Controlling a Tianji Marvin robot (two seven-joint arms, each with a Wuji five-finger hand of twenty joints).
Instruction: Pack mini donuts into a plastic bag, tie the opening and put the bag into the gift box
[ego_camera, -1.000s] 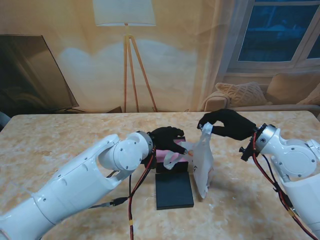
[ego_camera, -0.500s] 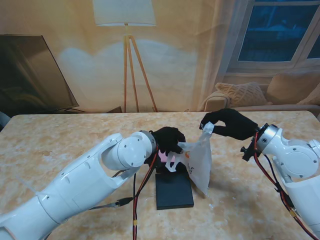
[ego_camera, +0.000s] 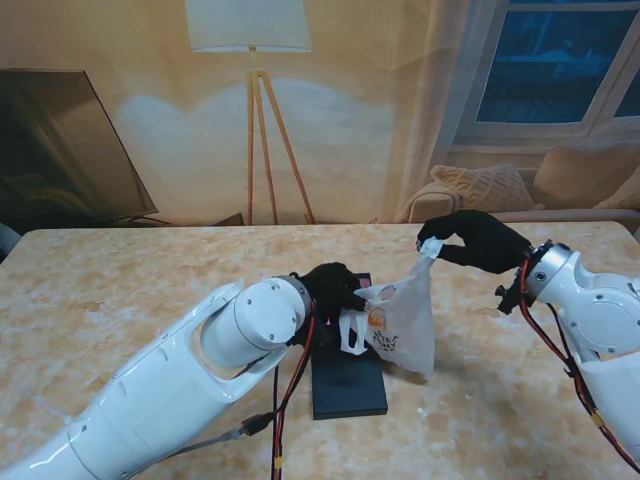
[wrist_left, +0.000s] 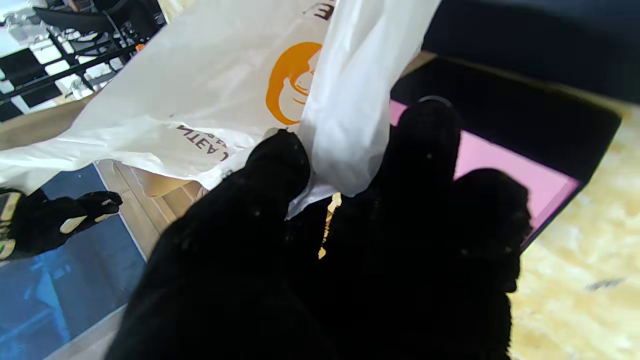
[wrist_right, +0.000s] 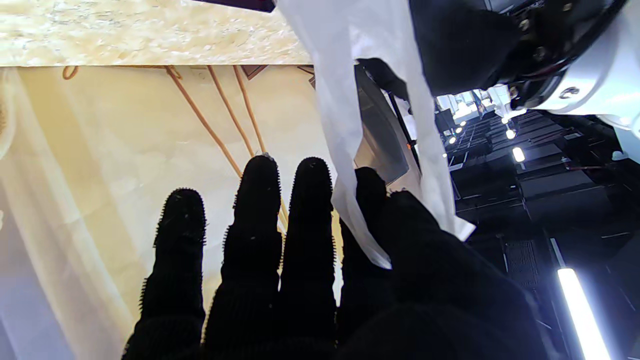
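Since a second ago the right hand (ego_camera: 478, 240) has drawn right, pulling the plastic bag (ego_camera: 402, 322) from a limp vertical hang into a stretched span. Left hand (ego_camera: 332, 288) pinches one bag handle, right hand pinches the other, both black-gloved. Bag: white, translucent, orange logo and dark lettering, bulging low, hanging mid-worktop (ego_camera: 120, 280) beside the dark gift box (ego_camera: 348, 380), pink lining showing.
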